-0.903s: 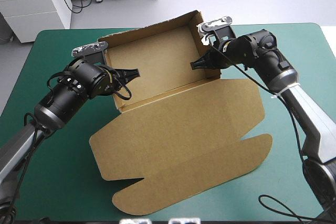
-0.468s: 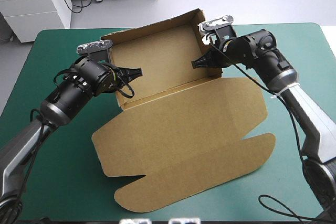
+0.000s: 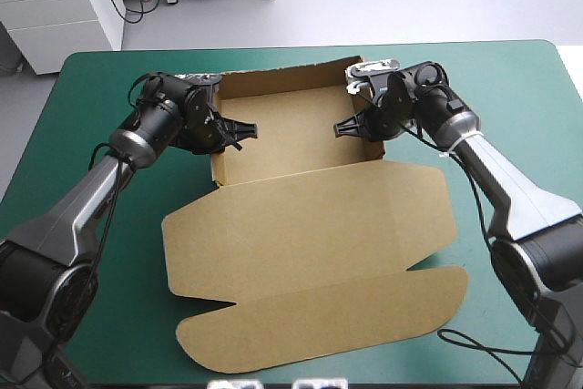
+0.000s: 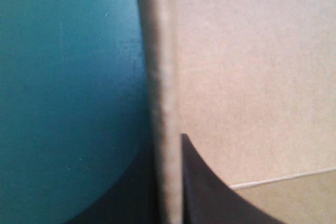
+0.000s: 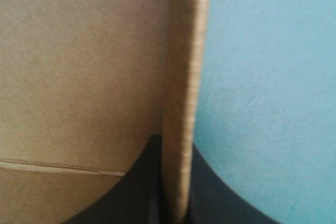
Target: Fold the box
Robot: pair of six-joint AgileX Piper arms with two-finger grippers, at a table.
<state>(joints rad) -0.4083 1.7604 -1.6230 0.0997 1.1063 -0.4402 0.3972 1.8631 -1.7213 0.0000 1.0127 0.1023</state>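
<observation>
1. The desk [image 3: 510, 88] carries everything on its teal-green cover.
2. The brown box [image 3: 291, 138] sits toward the desk's far edge as an open tray, with its back and side walls raised. Its lid [image 3: 310, 261] lies flat, spreading toward the near edge.
3. The left claw [image 3: 246, 130] clamps the tray's left side wall [image 4: 159, 77]. One black finger is inside the tray and the other outside over the cover, nearly closed with the board between them.
4. The right claw [image 3: 342, 127] grips the right side wall [image 5: 186, 77] the same way, all but closed on the board.
</observation>
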